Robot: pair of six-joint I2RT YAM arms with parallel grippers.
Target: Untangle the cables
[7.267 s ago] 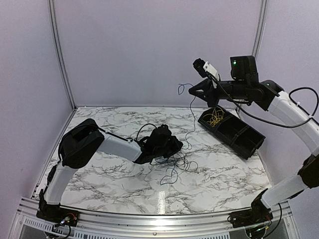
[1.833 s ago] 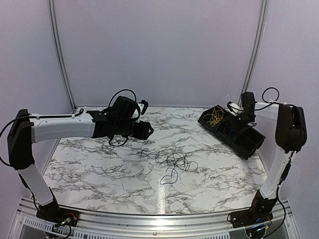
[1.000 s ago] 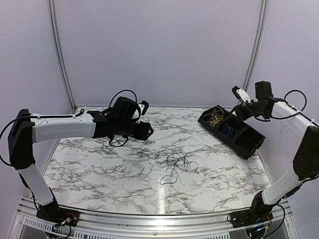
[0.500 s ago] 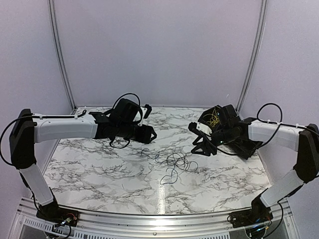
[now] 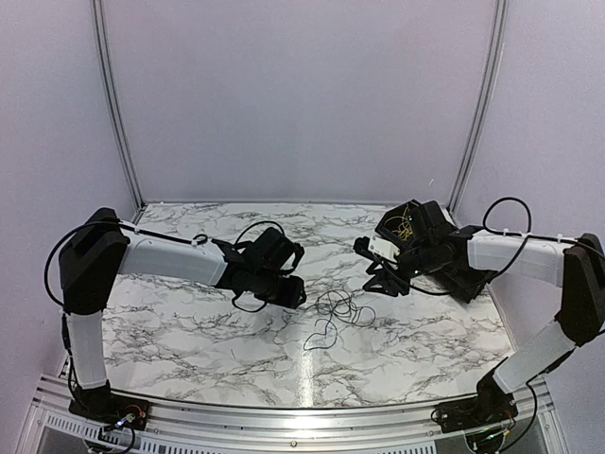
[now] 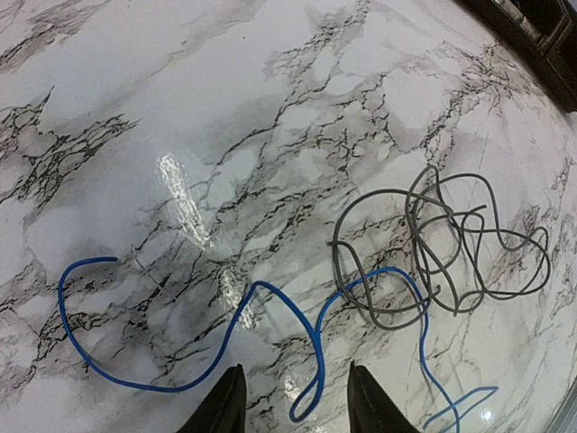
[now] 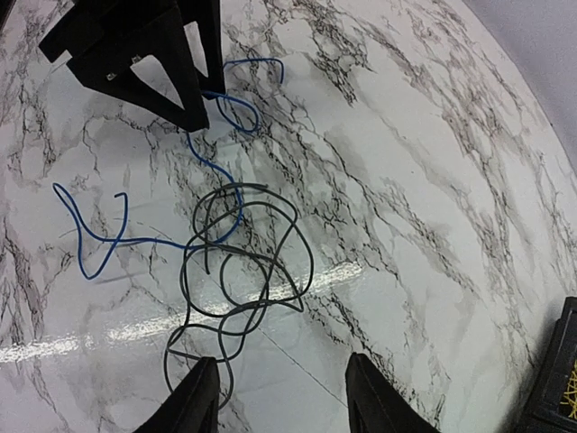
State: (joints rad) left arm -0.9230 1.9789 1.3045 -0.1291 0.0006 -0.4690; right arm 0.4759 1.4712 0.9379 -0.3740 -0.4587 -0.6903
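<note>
The cables lie loose mid-table: a black tangle (image 5: 338,307) with a blue wire running out of it. In the left wrist view the blue cable (image 6: 258,284) snakes across the marble, and its small loop lies between the jaws of my left gripper (image 6: 293,406), which stand apart on either side. The black cable (image 6: 373,323) coils just to the right. My right gripper (image 7: 284,401) hovers open over the marble beside the black coil (image 7: 312,269), with nothing between its fingers. The blue wire (image 7: 240,207) leads away toward the left gripper (image 7: 135,54).
A black divided tray (image 5: 473,274) sits at the back right, with yellow wires (image 5: 406,227) in its far compartment; its corner (image 7: 559,388) shows in the right wrist view. Enclosure walls ring the marble table (image 5: 189,331).
The left arm has swung forward and down from the back left to the blue wire, its jaws narrowing. The right arm came down from the tray to the tangle, then held.
</note>
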